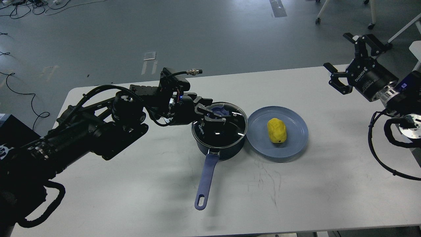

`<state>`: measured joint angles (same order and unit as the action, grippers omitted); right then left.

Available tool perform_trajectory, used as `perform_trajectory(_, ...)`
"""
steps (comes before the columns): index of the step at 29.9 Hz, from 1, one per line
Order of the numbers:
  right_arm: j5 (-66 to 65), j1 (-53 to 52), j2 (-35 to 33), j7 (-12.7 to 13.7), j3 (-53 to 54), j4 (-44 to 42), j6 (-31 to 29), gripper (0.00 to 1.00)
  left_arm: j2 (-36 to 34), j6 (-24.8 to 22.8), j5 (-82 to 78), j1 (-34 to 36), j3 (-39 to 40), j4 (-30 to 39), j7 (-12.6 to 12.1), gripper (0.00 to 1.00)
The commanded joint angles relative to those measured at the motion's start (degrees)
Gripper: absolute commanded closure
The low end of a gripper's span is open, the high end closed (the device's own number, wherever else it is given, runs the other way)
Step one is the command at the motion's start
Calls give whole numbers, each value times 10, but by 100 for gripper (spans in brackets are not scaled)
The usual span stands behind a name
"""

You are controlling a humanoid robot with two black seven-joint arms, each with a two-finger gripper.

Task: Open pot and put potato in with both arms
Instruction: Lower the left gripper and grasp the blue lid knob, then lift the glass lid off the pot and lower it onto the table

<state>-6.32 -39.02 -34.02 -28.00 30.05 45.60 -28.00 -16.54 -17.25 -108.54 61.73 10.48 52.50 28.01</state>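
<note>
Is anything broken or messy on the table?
Nothing stands out. The dark navy saucepan sits upright with its glass lid on, and the yellow toy potato rests on the blue plate. Nothing spilled.

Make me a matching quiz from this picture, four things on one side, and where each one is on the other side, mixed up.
Things:
1. potato
2. lid
3. left gripper
4. right gripper

Places:
A. on the pot
B. raised over the table's far right edge, jaws apart, holding nothing
C. on the plate
D. at the lid's blue knob

Pairs: 1-C, 2-A, 3-D, 4-B
</note>
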Motion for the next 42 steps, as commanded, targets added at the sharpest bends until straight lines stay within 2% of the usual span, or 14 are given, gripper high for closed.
perform_trajectory(1, 0, 0, 0, 0, 0, -1, 0, 0, 0, 0, 0, -6, -1, 0, 0, 2)
perform_trajectory(10, 0, 1, 0, 0, 2, -1, 0, 0, 1, 20, 0, -13, -2, -8, 0, 3)
perform_trajectory(25, 0, 1, -1, 0, 2, -1, 0, 0, 1, 22, 0, -22, -2, -13, 0, 8)
perform_trajectory(28, 0, 2, -1, 0, 2, -1, 0, 0, 1, 21, -1, -22, -2, -13, 0, 15)
perform_trajectory(30, 0, 2, -1, 0, 2, -1, 0, 0, 1, 21, -1, -22, -2, -13, 0, 29)
perform_trajectory(33, 0, 1, -1, 0, 2, -1, 0, 0, 1, 21, -1, -20, -1, -13, 0, 46)
perform_trajectory(34, 0, 1, -1, 0, 2, -1, 0, 0, 1, 21, -1, -20, -1, -13, 0, 46)
perform_trajectory(36, 0, 1, -1, 0, 2, -1, 0, 0, 1, 22, 0, -18, -1, -11, 0, 56)
perform_trajectory(42, 0, 2, -2, 0, 2, -1, 0, 0, -15, 22, 2, -2, 0, 7, 0, 58)
